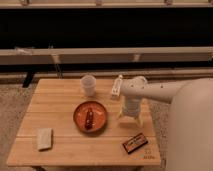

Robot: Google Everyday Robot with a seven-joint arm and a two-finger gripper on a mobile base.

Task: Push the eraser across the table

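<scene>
The eraser (pixel 135 143) is a small black block with an orange-tan label. It lies near the front right corner of the light wooden table (pixel 60 100). My gripper (pixel 129 118) hangs from the white arm that reaches in from the right. It points down at the table's right side, just behind the eraser and right of the plate. A short gap of bare wood lies between the gripper and the eraser.
An orange plate (pixel 90 116) with a dark brown item sits mid-table. A clear cup (pixel 88 84) stands at the back. A small white bottle (pixel 116 87) lies behind the arm. A pale greenish-white pad (pixel 44 138) lies front left. A small mark (pixel 149 156) is at the front right corner.
</scene>
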